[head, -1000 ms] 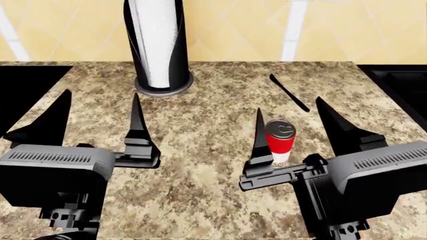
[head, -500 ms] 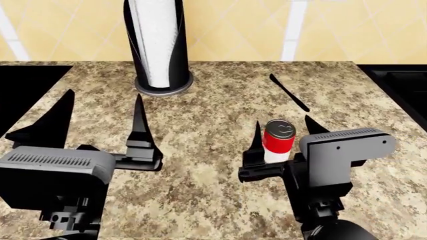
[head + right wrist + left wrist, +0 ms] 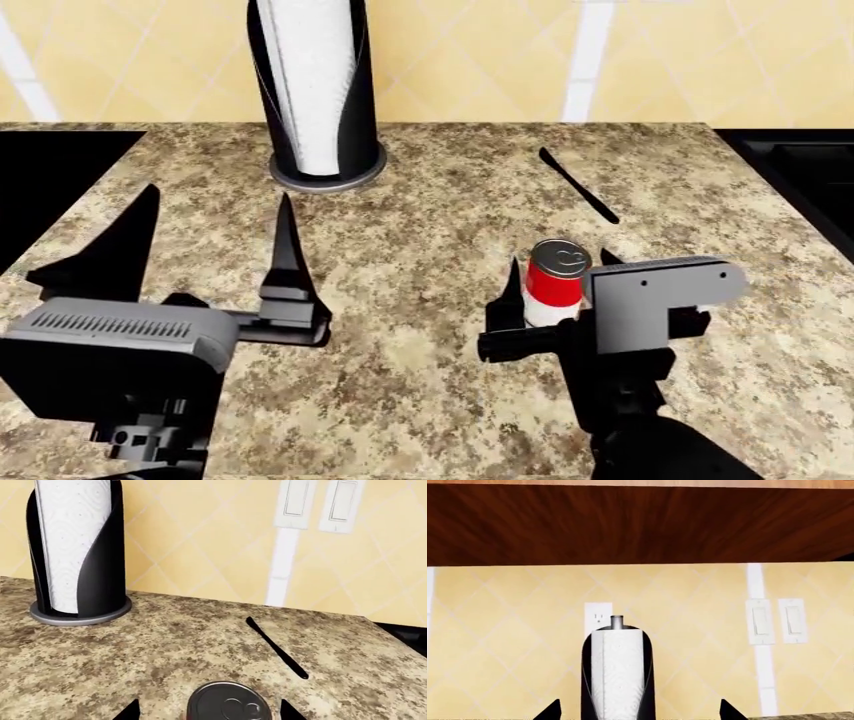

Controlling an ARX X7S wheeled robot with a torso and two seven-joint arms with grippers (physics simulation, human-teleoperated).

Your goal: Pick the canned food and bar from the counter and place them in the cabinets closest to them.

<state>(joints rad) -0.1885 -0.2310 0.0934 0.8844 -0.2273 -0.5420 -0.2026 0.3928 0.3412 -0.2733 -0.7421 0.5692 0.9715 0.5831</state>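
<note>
Counter [image 3: 400,270]: speckled granite-look top, bearing everything listed below; unchanged over the last second.

Paper-towel roll [image 3: 314,90]: upright in its black holder at the back, untouched (no part of the task).

Left gripper [image 3: 200,255]: fingers spread wide over bare counter, holding nothing; has drifted only slightly.

Right gripper [image 3: 554,290]: the main change. A second ago its fingers stood wide on either side of the can; since then the wrist has rolled and the fingers have drawn in to bracket it closely. Whether the pads press the can cannot be told, since the wrist housing hides the far finger.

Canned food [image 3: 557,284]: upright on the counter between the right fingers, seemingly not lifted; its silver top [image 3: 229,707] sits centred between the fingertips in the right wrist view. Judged: grasp nearly set, lift and cabinet placement remaining.

Black strip [image 3: 578,185]: lying behind the can, well apart.

Bar: that black strip.
</note>
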